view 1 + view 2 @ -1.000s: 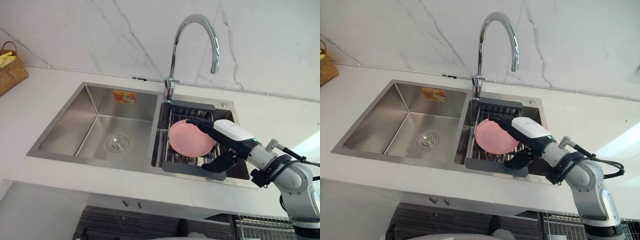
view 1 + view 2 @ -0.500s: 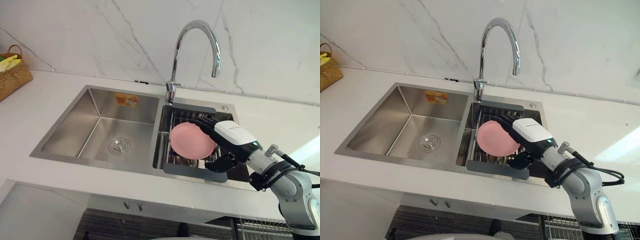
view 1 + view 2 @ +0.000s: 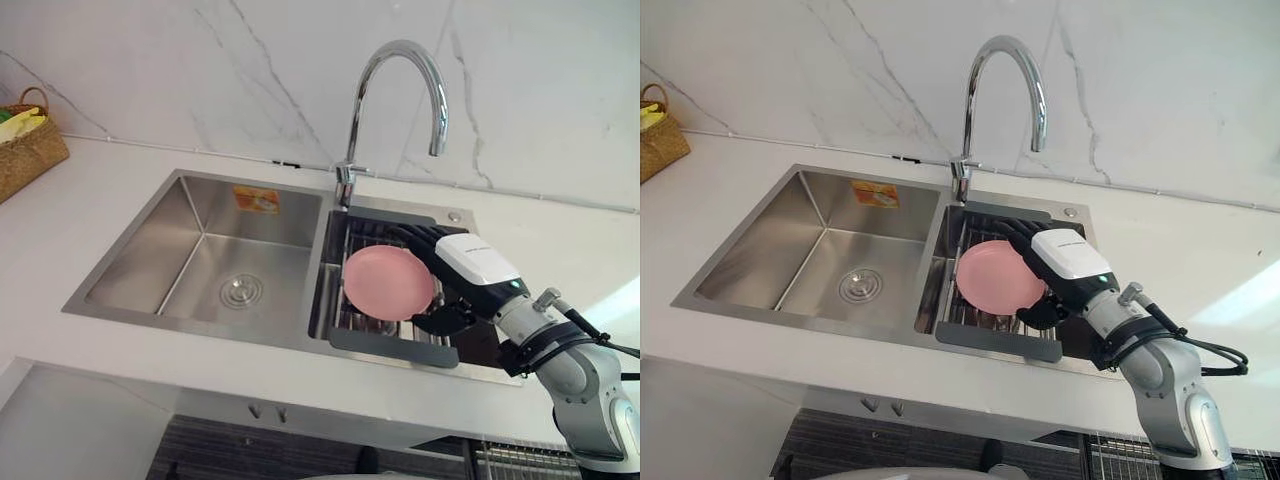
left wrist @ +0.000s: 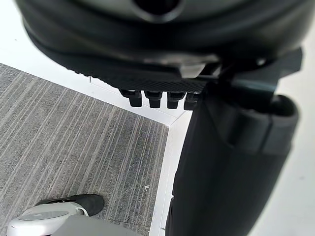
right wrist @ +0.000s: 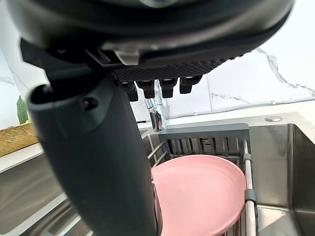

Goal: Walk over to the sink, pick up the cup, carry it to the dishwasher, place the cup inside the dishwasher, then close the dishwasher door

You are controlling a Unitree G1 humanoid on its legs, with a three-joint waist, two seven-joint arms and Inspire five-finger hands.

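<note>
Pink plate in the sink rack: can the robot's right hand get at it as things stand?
Probably yes: the right hand sits open at the edge of the pink plate in the rack, with nothing between them.

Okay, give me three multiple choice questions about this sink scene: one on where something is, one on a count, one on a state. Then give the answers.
1. Where does the round pink plate lie?
A) on the white counter
B) on the dark rack in the right basin
C) on the floor

2. How many basins does the stainless steel sink have?
A) one
B) two
C) three

3. How is the left basin?
A) full of water
B) stacked with dishes
C) drained, its round drain showing

Answers:
1 B: the plate sits on the rack's bars, with the right hand at its rim.
2 B: one steel divider separates two basins.
3 C: bare steel and the drain are plainly visible.
</note>
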